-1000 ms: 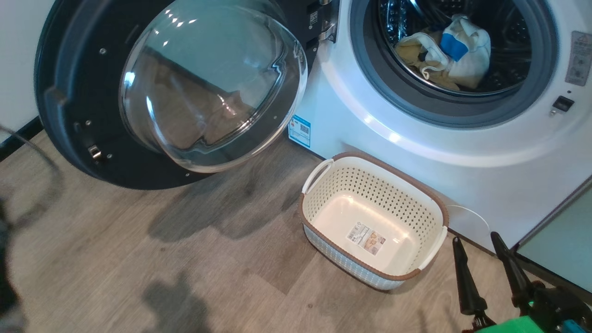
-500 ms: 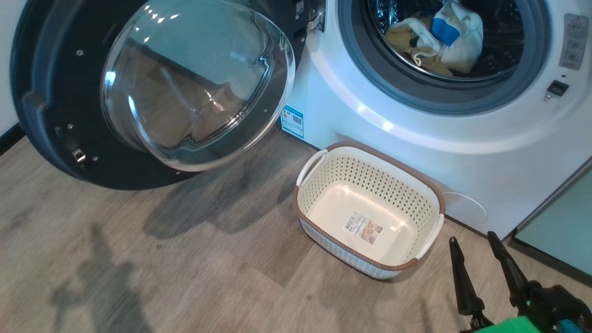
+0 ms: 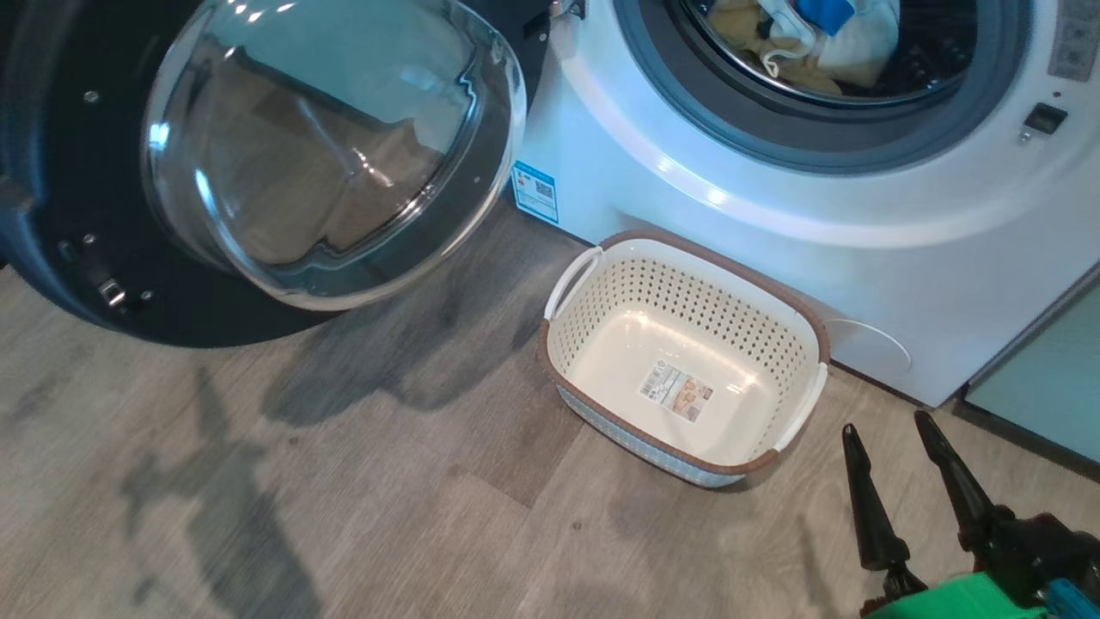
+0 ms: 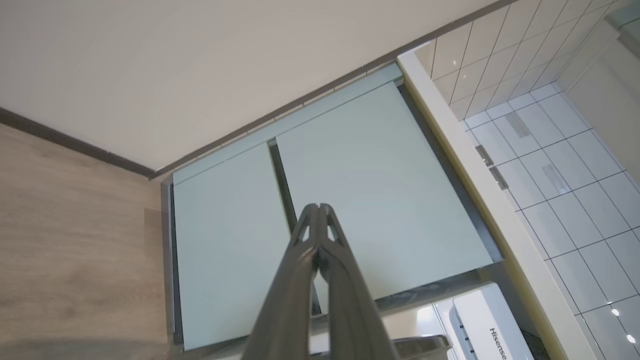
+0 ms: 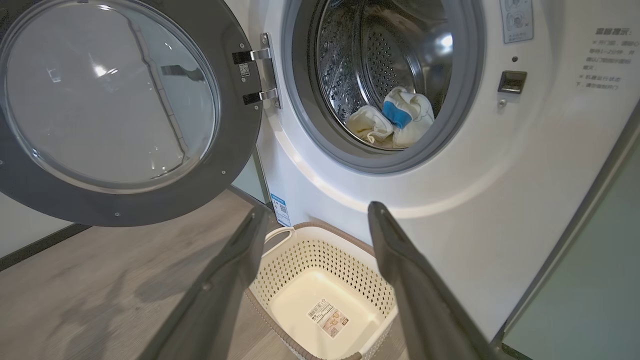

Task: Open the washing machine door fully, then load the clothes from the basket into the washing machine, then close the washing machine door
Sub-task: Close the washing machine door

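Laundry loaded: the door (image 3: 326, 155) is shown swung wide to the left, its glass bowl bulging out over the wood floor (image 3: 344, 499). The clothes (image 3: 808, 43), cream with a blue patch, are seen heaped inside the steel drum of the washer (image 3: 773, 223) at the far right. The basket (image 3: 713, 301) is set on the floor just in front of the washer, right of the door, and is shown empty, a label (image 3: 675, 394) stuck to its bottom. The right gripper (image 3: 887, 424) is held at the near right, near the basket's right end, its fingers (image 3: 868, 507) spread apart and holding nothing. In the right wrist view the basket is framed between those fingers, with the drum and clothes above. The left gripper (image 4: 318, 206) is pointed at pale green cabinet doors (image 4: 360, 180), its fingers (image 4: 300, 260) pressed together at the tips, nothing pinched between them.
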